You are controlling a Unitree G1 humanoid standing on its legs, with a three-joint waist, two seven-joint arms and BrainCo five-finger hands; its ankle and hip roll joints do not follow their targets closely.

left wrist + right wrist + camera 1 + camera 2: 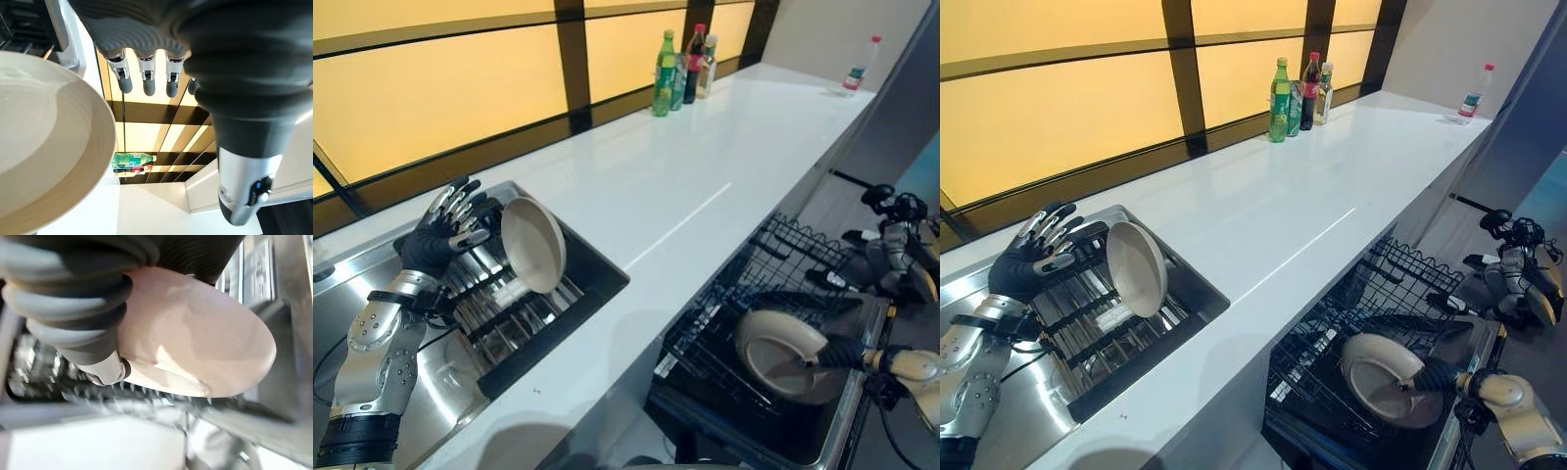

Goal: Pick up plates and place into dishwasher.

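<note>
Down at the lower right, the dishwasher rack (pixel 744 294) of black wire stands pulled out below the edge of the white surface (pixel 705 166). A cream plate (pixel 783 354) leans tilted among its wires, and the right hand (pixel 837 352) is at that plate's rim. From the head views only the dark ribbed cover and the pale forearm are plain; in the right wrist view the thumb (pixel 105 369) lies against the plate's edge, and the rest of the hand, on the plate's far side, is clasped on it.

On the robot's left, a steel sink (pixel 342 284) is set into the surface, with a black drying rack (pixel 524 323) across it. A second cream plate (pixel 533 245) stands on edge in that rack, its hollow face turned toward the left hand. The left hand (pixel 440 235) is raised just left of this plate, its fingers (pixel 146 78) straight and spread apart, curled round nothing. In the left wrist view the plate's rim sits just beside the fingertips; whether they touch it is not clear.

Far along the surface, against the amber window panels (pixel 440 98), stands a cluster of bottles (pixel 680 69), green and dark. A single clear bottle (pixel 857 69) with a red cap stands apart near the far corner.
</note>
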